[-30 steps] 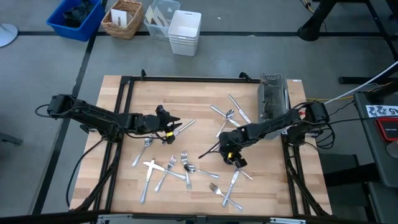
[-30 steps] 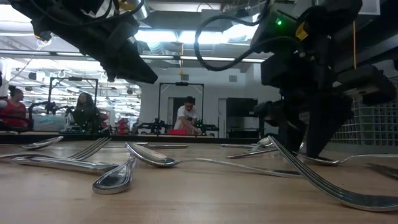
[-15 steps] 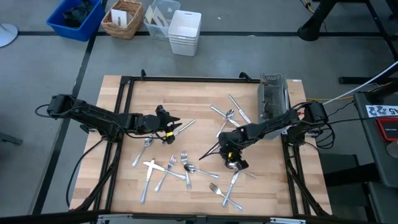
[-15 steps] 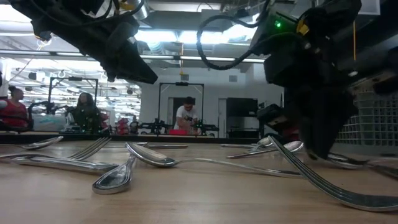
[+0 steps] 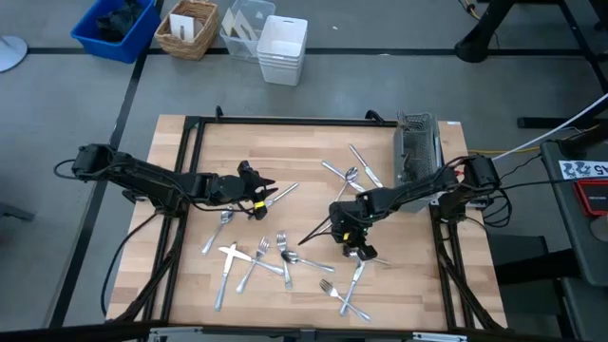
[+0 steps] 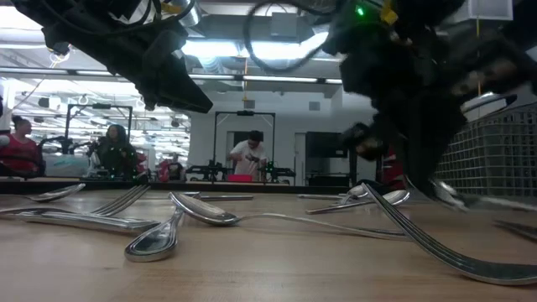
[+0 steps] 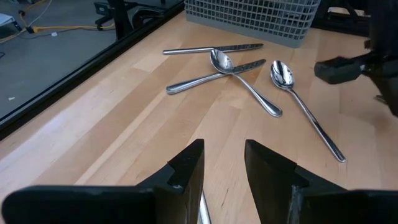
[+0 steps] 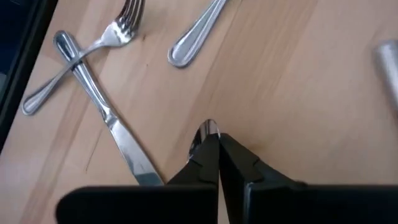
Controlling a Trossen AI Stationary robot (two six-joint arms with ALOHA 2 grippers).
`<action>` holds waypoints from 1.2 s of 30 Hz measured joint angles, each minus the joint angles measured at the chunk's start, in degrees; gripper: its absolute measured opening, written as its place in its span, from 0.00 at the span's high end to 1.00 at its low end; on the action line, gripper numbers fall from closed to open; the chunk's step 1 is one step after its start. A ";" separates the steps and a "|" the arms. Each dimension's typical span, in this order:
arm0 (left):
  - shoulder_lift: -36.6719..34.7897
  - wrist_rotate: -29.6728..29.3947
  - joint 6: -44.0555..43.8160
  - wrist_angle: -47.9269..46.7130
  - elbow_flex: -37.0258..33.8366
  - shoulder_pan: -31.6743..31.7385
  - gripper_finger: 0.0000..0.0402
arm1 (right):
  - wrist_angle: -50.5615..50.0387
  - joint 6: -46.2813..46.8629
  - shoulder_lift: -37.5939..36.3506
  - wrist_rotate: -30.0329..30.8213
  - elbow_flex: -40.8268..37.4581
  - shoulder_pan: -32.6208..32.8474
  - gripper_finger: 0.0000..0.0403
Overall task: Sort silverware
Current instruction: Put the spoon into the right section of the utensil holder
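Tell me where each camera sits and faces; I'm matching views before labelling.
High: overhead, straight down on the table; both arms, left hand and right hand show.
Low: tabletop height, level across the silverware into the room; arms hang in from above.
Left wrist: on left arm, past its own fingers toward spoons and caddy.
Right wrist: on right arm, past its shut fingers at crossed fork and knife.
Shared: high and left wrist both show the caddy.

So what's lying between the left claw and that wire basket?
Two spoons and two other silverware pieces, shown in the left wrist view.
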 joint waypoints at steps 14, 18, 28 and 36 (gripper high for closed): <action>0.00 0.00 -1.43 -2.09 0.00 -0.02 0.73 | -25.99 -4.40 -0.04 15.45 22.99 -0.02 0.99; 0.00 0.00 -1.90 -3.07 0.00 -0.02 0.73 | -32.34 -4.36 -0.07 21.64 29.21 -0.07 0.99; 0.00 -0.02 -1.90 -3.09 0.00 -0.02 0.73 | -48.61 -4.11 -0.87 35.88 42.33 -0.07 0.99; 0.00 -0.02 -2.54 -3.05 0.00 -0.03 0.73 | -52.75 4.81 -8.39 48.75 43.20 -0.07 0.99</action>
